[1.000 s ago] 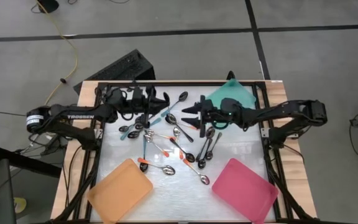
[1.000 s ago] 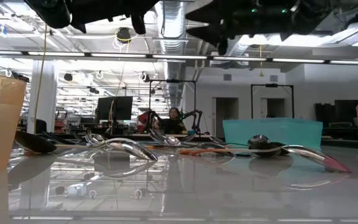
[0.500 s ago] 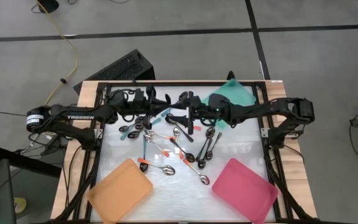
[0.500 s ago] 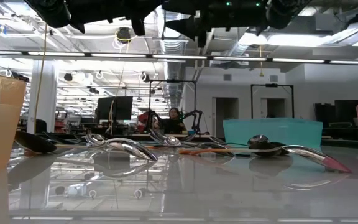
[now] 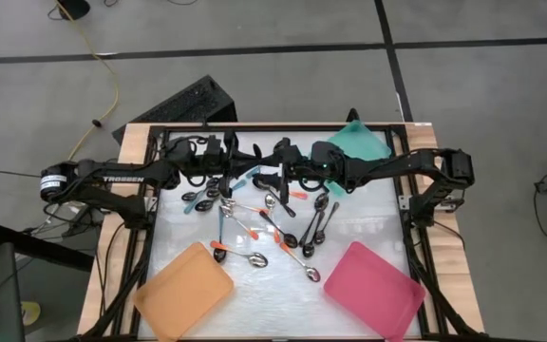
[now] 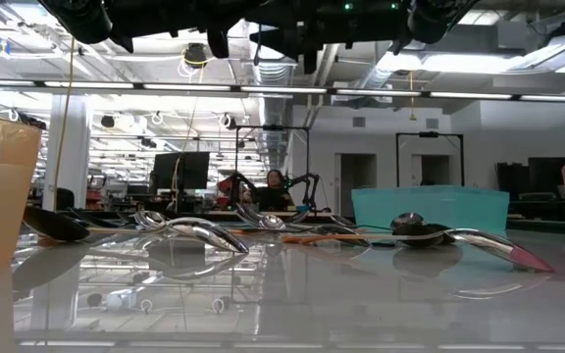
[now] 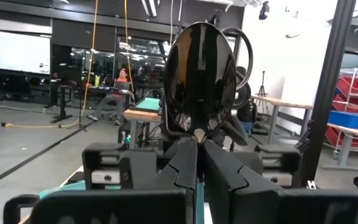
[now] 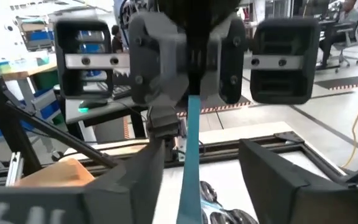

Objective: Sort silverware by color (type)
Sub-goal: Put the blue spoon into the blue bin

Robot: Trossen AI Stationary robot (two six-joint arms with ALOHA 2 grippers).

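My left gripper (image 5: 253, 161) hangs above the table's far middle, shut on a spoon with a dark shiny bowl (image 7: 199, 81) and a teal handle (image 8: 189, 155). The spoon stands upright, bowl up. My right gripper (image 5: 272, 177) faces it from the table's right, open. In the right wrist view its two fingers (image 8: 143, 180) stand on either side of the hanging teal handle without touching it. Several more spoons (image 5: 264, 223), silver, orange-handled and dark, lie scattered on the glossy table below both grippers. My left gripper pinches the spoon's neck (image 7: 197, 133), just under the bowl, between its two fingers. The fingers come roughly level from the table's left and lie across the spoon. The spoon is lifted clear of the table, upright, with its teal handle hanging below the fingers.
An orange tray (image 5: 183, 290) lies at the near left, a pink tray (image 5: 375, 290) at the near right and a teal tray (image 5: 359, 144) at the far right. A black frame (image 5: 283, 129) rims the table. A person sits far back in the room (image 6: 275, 186).
My right gripper has travelled toward the table's left, from beside the teal tray up to my left gripper, and now stands around the held spoon's handle. My left gripper and the spoon have kept still.
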